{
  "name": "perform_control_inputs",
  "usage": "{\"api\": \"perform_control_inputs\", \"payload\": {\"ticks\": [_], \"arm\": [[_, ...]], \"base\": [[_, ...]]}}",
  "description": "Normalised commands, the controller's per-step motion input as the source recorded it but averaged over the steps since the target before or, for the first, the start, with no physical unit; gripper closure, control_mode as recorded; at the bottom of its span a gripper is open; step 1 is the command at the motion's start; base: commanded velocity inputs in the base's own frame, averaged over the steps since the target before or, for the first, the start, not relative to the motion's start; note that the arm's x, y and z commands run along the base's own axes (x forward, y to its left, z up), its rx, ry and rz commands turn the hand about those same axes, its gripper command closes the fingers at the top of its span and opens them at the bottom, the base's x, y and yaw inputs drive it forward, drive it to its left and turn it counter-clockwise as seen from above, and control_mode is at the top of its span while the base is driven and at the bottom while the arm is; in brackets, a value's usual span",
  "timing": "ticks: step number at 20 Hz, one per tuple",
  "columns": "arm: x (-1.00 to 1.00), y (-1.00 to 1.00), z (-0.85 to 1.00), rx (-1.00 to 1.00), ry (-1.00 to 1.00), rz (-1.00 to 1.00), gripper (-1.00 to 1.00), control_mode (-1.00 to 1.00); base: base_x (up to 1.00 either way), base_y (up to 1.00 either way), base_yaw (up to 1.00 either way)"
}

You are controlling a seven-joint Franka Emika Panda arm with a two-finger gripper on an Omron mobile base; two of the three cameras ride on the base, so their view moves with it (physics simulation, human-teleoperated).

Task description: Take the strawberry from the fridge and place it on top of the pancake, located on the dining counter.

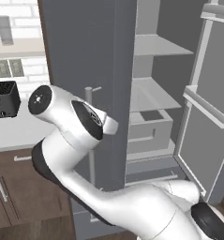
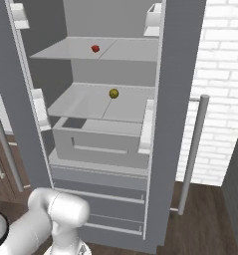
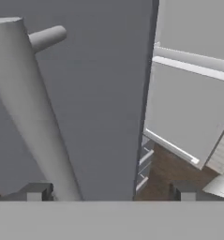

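Strawberry (image 2: 95,48) waits on the fridge (image 2: 165,124) shelf beyond our hand (image 3: 111,192); fingers apart by the door handle (image 3: 36,117), holding nothing.

The fridge (image 2: 115,124) top runs past the frame edge.

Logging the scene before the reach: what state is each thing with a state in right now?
fridge: doors open, shelves exposed.
strawberry: resting on the upper shelf, untouched.
yellow-green ball: resting on the shelf below.
drawer: closed under that shelf.
gripper: open, holding nothing, close to the fridge door and its bar handle.
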Motion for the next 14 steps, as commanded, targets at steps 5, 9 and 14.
{"api": "perform_control_inputs", "payload": {"ticks": [5,9,14], "arm": [[-0.75,-0.46,0.26,0.22,0.09,0.11,-1.00,-1.00],[-0.14,-0.61,0.04,0.26,0.18,0.03,-1.00,-1.00],[0.11,-0.93,0.00,0.51,0.16,0.01,-1.00,-1.00]], "base": [[0.00,0.00,0.00],[0.00,0.00,0.00],[0.00,0.00,0.00]]}}
